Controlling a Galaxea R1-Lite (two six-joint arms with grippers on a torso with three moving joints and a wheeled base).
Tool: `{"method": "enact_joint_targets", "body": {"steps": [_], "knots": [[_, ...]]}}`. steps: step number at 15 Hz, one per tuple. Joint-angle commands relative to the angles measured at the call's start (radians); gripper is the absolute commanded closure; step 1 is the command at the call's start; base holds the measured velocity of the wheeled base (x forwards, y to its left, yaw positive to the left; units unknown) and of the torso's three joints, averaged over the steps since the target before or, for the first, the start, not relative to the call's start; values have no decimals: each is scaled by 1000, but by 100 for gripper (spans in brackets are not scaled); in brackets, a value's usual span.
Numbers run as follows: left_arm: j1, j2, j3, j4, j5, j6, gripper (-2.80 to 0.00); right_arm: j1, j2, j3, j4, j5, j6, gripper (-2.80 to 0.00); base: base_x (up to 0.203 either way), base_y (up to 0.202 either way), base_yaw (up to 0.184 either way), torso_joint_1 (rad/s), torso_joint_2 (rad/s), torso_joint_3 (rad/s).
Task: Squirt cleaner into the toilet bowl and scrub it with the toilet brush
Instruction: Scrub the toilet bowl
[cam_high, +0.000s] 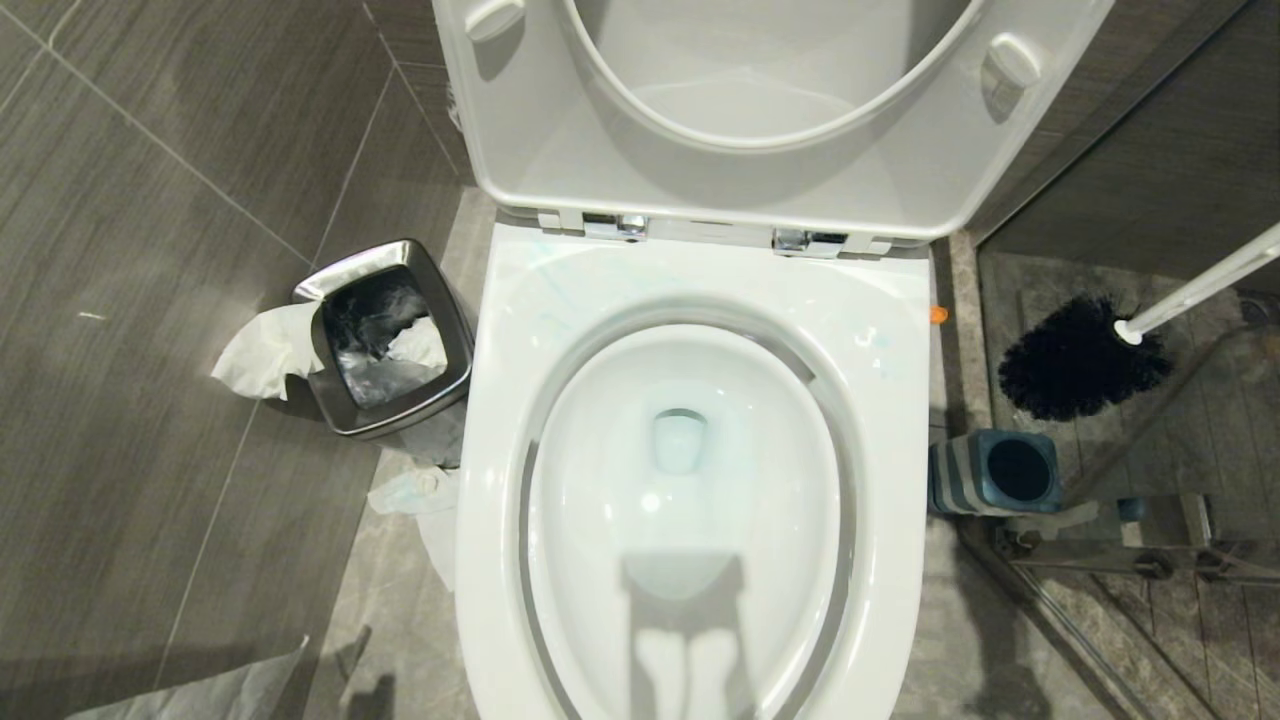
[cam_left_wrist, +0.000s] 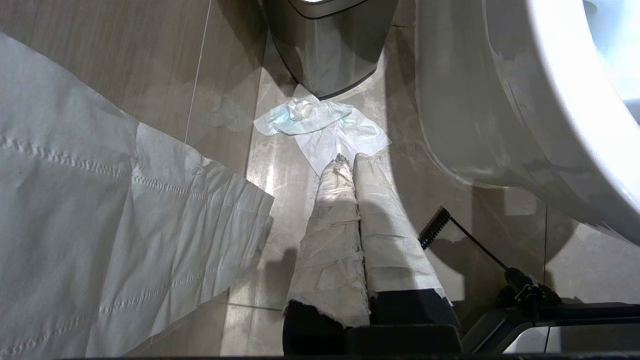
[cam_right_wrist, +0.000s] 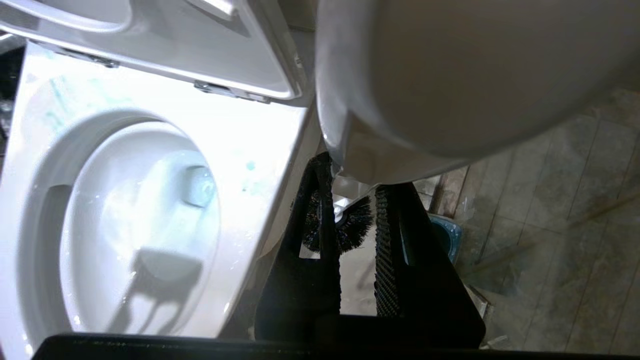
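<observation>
Grey-tiled bathroom floor (cam_high: 150, 300) w/ the toilet bowl (cam_high: 690, 480) centred, seat up so the basin's reachable; right pincer (cam_right_wrist: 352, 220) is nearly closed on the toilet brush (cam_high: 1085, 355) handle, bristle head hanging beyond its tips over the striped holder (cam_high: 995, 472), beside the bowl's rim, prob. ready to swing across into the basin; left pincer (cam_left_wrist: 348, 165) is closed, empty, parked low by the steel bin (cam_high: 385, 340).

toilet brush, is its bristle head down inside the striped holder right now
No. In the head view the toilet brush hangs in the air with its black bristle head above the floor, clear of the open striped holder.
</observation>
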Motion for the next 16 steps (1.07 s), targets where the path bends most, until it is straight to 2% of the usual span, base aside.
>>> {"method": "enact_joint_targets", "body": {"steps": [1, 10, 16], "knots": [[0, 1, 3, 0, 0, 0, 0, 5, 0, -58, 35, 1, 0, 0, 0, 0, 0, 0, 0, 0], [0, 1, 3, 0, 0, 5, 0, 6, -1, -121, 52, 0, 0, 0, 0, 0, 0, 0, 0, 0], [0, 1, 3, 0, -2, 2, 0, 17, -9, -161, 122, 17, 4, 0, 0, 0, 0, 2, -1, 36]]}}
